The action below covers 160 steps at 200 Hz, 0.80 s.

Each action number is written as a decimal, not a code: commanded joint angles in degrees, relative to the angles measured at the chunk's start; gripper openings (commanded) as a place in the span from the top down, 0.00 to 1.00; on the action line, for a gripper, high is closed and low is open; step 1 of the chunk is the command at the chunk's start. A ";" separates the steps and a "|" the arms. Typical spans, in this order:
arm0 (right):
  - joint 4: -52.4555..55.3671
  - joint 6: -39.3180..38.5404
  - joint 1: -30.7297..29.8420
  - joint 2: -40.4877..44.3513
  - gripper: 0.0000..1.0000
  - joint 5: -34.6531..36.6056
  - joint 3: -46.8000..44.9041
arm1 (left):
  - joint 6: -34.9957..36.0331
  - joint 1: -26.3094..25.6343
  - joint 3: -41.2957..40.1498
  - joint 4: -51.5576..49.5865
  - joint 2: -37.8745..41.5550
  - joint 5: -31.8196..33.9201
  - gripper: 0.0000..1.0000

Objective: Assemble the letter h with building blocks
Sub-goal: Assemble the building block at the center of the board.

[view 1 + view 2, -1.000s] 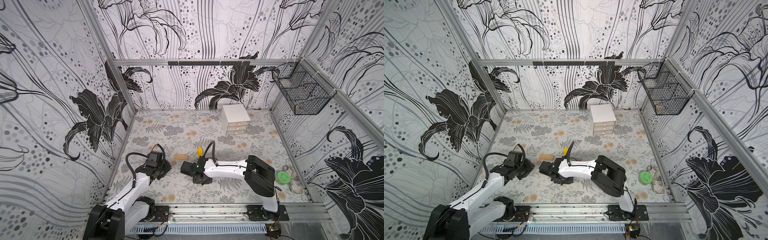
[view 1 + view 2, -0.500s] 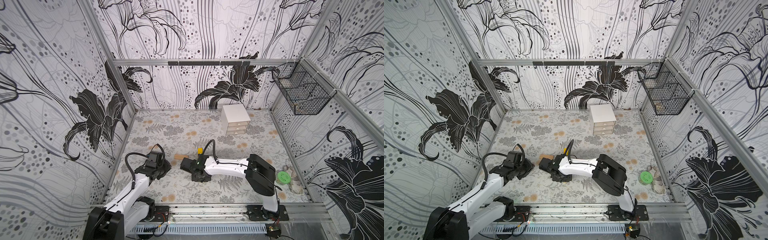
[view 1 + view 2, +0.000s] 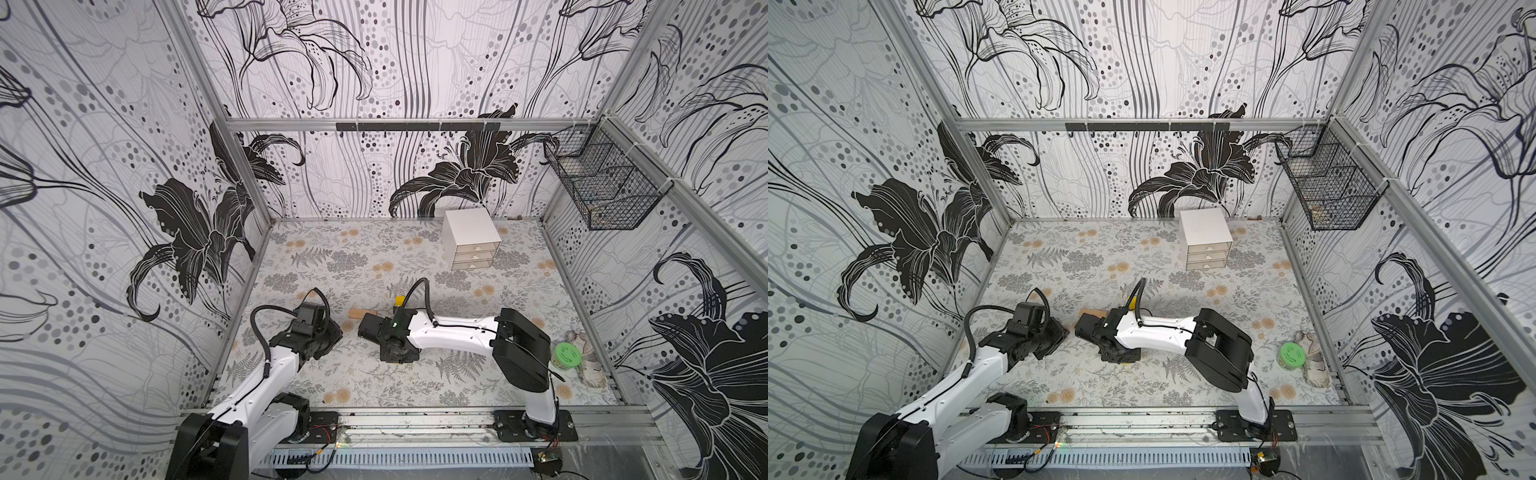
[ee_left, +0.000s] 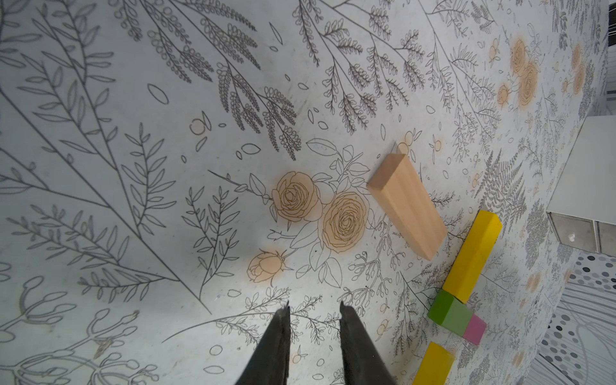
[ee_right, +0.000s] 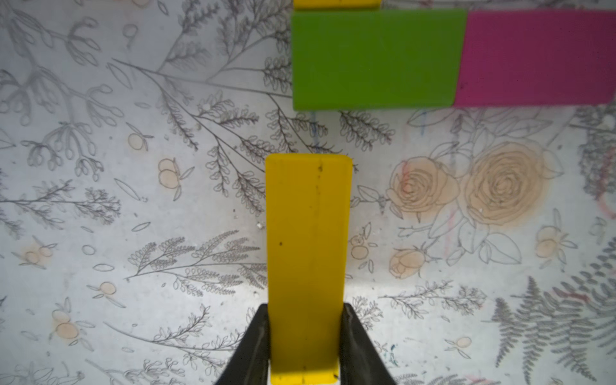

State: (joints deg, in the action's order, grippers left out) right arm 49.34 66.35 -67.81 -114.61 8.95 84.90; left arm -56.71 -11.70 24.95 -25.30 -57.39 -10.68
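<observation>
Both top views take in the whole floral-print tabletop and the two white-and-black arms, but the arms hide most of the blocks. In a top view only the tan wood block and the tip of one yellow block peek out between them. The wrist views show what is hidden. The right wrist view shows the right claw clamped on the held yellow block, whose far end stands a little apart from the green block. The magenta block butts end to end against the green, and the other yellow block touches the green's opposite long side. The left wrist view shows the left claw with its fingers apart over bare tabletop and nothing between them. The tan wood block lies loose near the coloured cluster, touching none of it. That makes five blocks: two yellow, one green, one magenta and one tan, all flat rectangles. The painted ones are smooth and matte, and the tan one shows wood grain. The top views show one white drawer unit with three drawers, one black wire basket on the wall, and one round green container.
</observation>
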 commanded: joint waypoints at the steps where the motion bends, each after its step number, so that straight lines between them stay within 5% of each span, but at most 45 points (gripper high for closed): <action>1: 2.42 -1.12 -0.22 -1.29 0.76 -0.07 -0.22 | 1.20 -0.19 0.80 0.65 -0.46 0.32 0.71; 63: 2.31 -1.31 0.34 -1.15 0.56 0.05 -1.50 | 1.18 -0.20 0.89 0.89 -0.89 0.29 0.71; 160: 2.71 -1.30 1.18 -1.65 0.68 0.63 -0.93 | 1.28 -0.16 0.68 1.09 -0.98 0.14 0.71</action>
State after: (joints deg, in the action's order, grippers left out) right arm 49.95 64.86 -67.13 -115.20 8.95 84.38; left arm -56.31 -11.70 24.97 -25.28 -58.24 -10.68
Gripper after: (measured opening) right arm 0.324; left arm 0.292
